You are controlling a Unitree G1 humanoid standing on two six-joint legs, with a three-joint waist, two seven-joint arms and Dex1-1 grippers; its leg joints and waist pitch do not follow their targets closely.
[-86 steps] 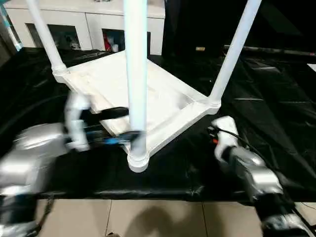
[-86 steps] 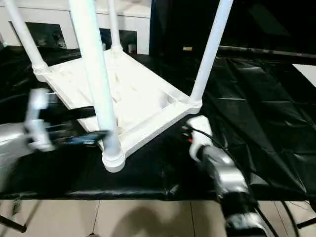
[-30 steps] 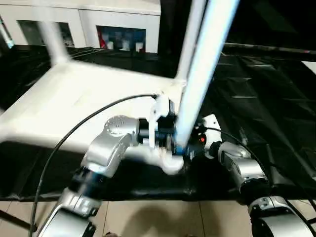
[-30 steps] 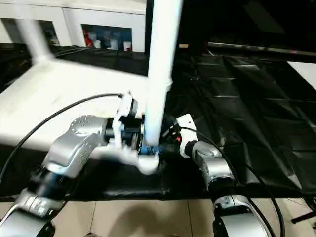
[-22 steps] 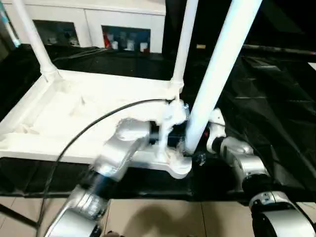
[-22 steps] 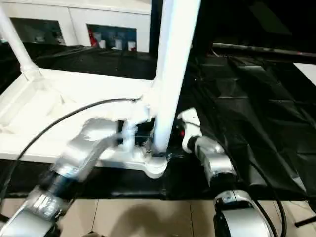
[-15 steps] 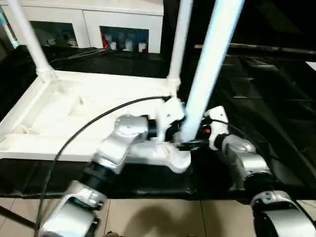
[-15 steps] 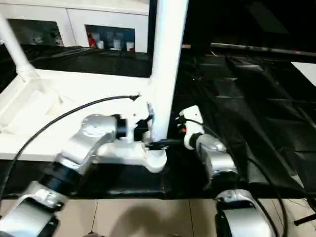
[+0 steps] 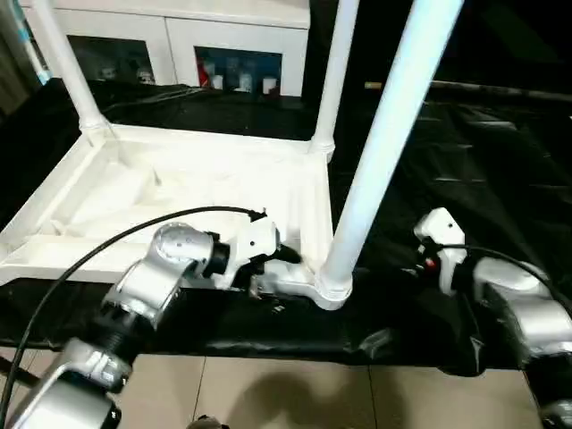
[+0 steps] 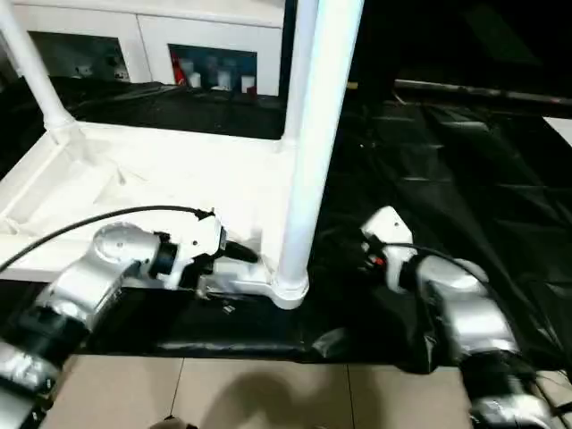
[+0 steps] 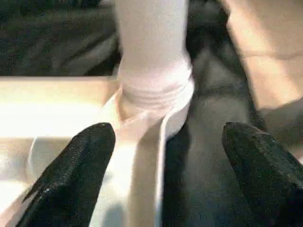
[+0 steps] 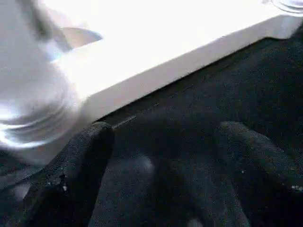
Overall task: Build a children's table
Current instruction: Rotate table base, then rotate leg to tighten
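While the left gripper's fingers [image 11: 71,175] gape empty astride the near leg [image 9: 375,170] socket [image 11: 154,94], press straight down, seating leg squarely.

A large work table draped in creased black cloth [image 9: 483,134] fills the scene, with a white cabinet [image 9: 179,36] along the far wall and beige floor tiles [image 9: 268,393] nearest.

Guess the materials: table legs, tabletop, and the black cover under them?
Leg: looks like smooth white plastic tube, with a soft sheen and a moulded collar at the socket. Tabletop: apparently the same white plastic, its ribbed underside facing up. Black cover: thin glossy sheet, creased and reflective; plastic film or coated cloth, can't tell which.
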